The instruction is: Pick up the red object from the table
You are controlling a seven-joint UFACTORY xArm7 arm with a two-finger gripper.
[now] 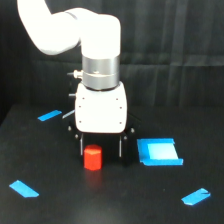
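The red object [92, 157] is a small orange-red hexagonal block standing on the black table [60, 205]. My gripper [100, 150] hangs from the white arm directly over it. Its two dark fingers [80, 145] stand apart, one on each side of the block, the jaws open. The block sits nearer the finger on the exterior view's left. The fingertips reach down to about the block's height. I cannot tell whether either finger touches it.
A flat blue square piece [159, 151] lies just to the exterior view's right of the gripper. Blue tape strips mark the table at the back left [49, 115], front left [24, 188] and front right [196, 197]. A dark curtain hangs behind.
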